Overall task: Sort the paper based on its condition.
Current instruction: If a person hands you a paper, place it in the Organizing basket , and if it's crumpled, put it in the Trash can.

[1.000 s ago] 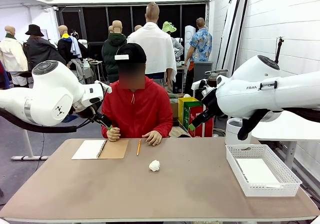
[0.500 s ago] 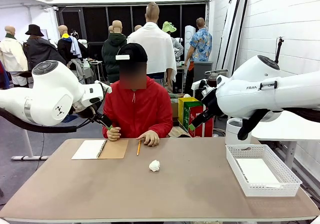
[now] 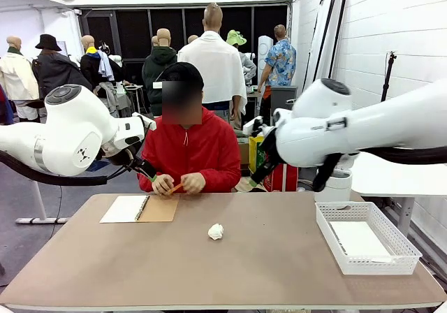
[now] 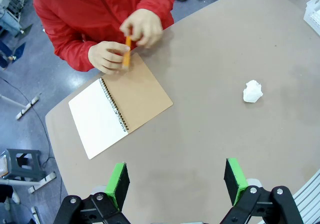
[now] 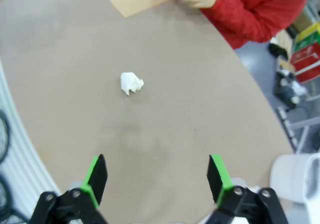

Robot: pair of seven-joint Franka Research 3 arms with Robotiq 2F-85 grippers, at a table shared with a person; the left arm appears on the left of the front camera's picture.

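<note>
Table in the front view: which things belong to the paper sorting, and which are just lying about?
Belongs to the job:
crumpled paper ball
flat white sheet
white basket holding it, probably a sorting bin

Not part of it:
open spiral notebook
orange pencil, held by the person

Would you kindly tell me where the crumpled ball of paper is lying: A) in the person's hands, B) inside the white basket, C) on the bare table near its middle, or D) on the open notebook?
C: the crumpled paper ball lies alone on the bare table, apart from the notebook and from the white basket, which holds a flat sheet.
</note>
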